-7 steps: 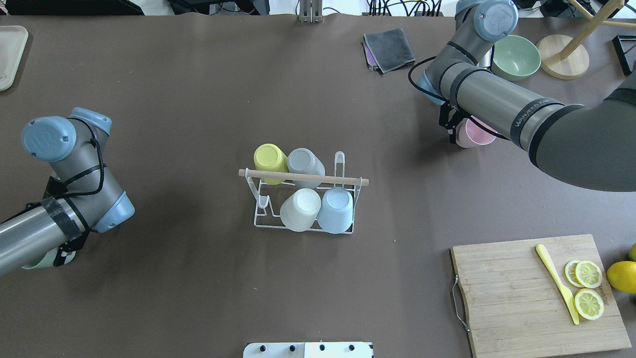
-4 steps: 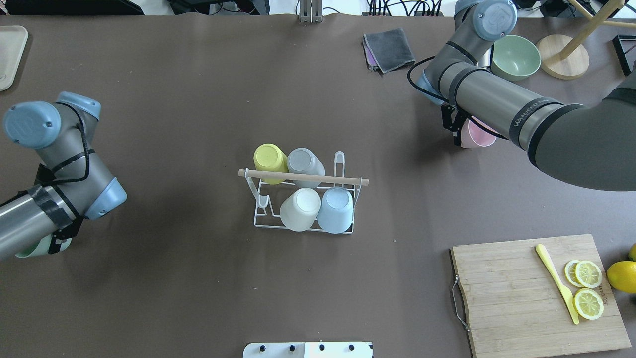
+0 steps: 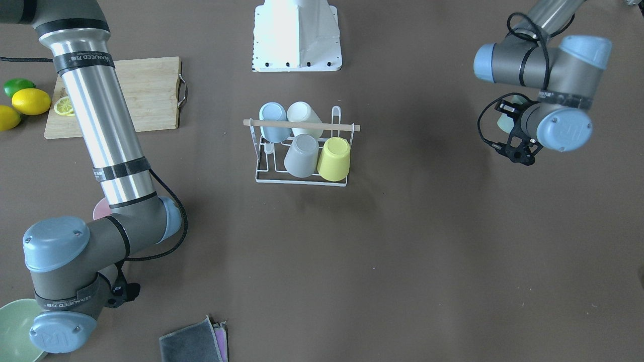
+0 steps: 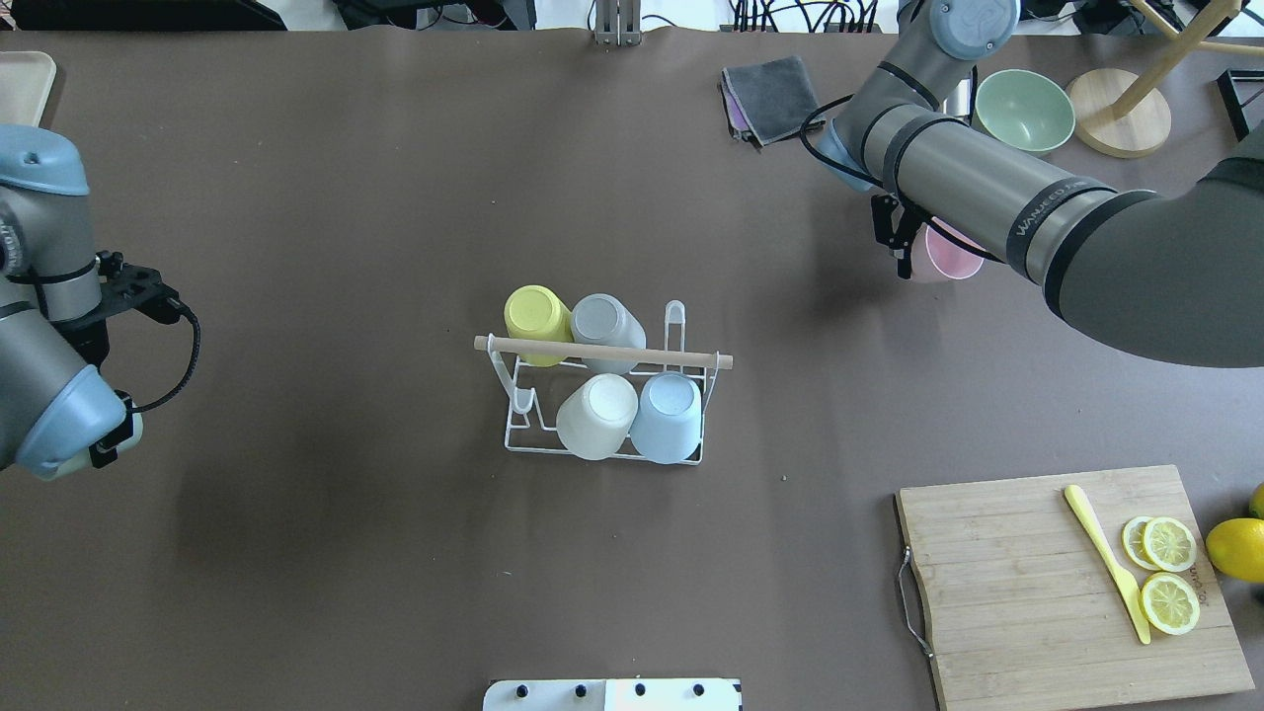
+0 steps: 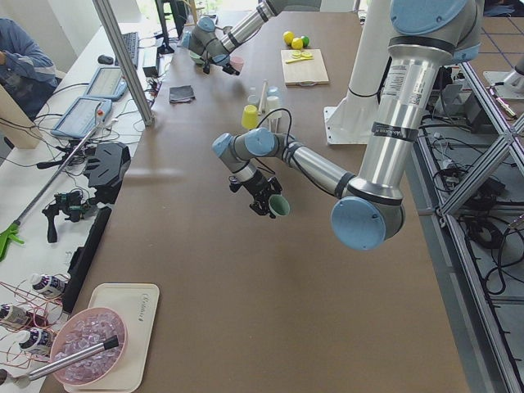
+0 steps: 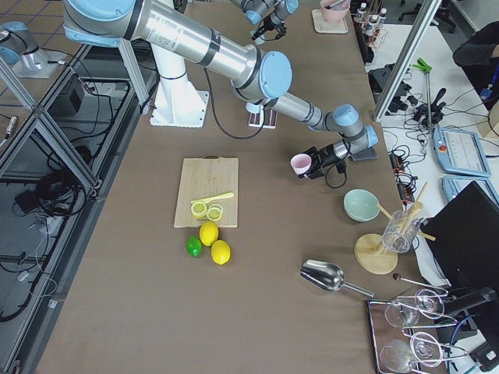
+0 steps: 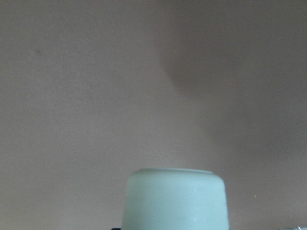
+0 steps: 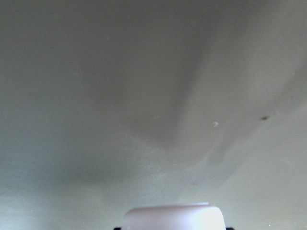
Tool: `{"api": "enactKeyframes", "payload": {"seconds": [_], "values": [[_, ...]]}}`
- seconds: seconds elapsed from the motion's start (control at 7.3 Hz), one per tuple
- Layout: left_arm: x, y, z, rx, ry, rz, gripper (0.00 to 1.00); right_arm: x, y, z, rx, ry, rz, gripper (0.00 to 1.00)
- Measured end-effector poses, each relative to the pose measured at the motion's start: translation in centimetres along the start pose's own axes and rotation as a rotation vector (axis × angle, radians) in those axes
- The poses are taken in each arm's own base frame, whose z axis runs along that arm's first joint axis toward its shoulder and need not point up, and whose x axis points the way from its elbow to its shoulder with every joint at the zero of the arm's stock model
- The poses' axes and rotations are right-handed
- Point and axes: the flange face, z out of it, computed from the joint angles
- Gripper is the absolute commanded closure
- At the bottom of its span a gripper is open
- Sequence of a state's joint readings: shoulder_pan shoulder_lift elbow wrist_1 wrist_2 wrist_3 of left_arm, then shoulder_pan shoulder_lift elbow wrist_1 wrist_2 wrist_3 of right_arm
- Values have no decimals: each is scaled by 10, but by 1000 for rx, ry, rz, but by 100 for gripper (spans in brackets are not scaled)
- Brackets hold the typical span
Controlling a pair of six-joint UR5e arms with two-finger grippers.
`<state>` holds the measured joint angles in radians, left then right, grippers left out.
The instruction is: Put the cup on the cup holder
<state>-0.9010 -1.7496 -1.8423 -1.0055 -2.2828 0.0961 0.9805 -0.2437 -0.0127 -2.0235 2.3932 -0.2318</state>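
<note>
The white wire cup holder [image 4: 602, 353] with its wooden rod stands mid-table and also shows in the front-facing view [image 3: 302, 125]. A yellow, a grey, a cream and a light blue cup sit upside down on its prongs. My left gripper [image 5: 273, 204] is shut on a mint green cup [image 7: 175, 199] and holds it above the table at the far left, well away from the holder. My right gripper [image 6: 310, 165] is shut on a pink cup [image 4: 950, 259], held at the back right, partly hidden under the forearm.
A wooden cutting board [image 4: 1027, 583] with lemon slices and a yellow knife lies front right, with lemons beside it. A green bowl [image 4: 1024, 114], a wooden stand [image 4: 1118, 123] and a grey cloth [image 4: 773, 97] sit at the back right. A tray [image 4: 20, 109] lies back left.
My left arm has lifted and turned at the table's left edge, carrying the mint green cup. My right gripper has closed on the pink cup.
</note>
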Motion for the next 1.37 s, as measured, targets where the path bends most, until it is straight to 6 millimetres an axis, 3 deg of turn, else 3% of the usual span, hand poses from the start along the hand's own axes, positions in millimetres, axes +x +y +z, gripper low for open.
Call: {"api": "enactKeyframes", "payload": {"seconds": [0.27,0.69,0.82,1.1,1.37], "values": [[26,15,-28,331,42,-18,88,-9,10,-32,37,-13,-19,100],[60,31,-67,773,177,-28,88,-39,38,-108,156,-11,-86,100],[67,37,-71,906,201,-12,88,-47,47,-128,199,4,-114,100],[87,51,-60,1169,205,57,93,-42,69,-157,285,38,-147,100],[114,61,-50,1405,201,92,89,-50,95,-165,388,84,-149,100]]}}
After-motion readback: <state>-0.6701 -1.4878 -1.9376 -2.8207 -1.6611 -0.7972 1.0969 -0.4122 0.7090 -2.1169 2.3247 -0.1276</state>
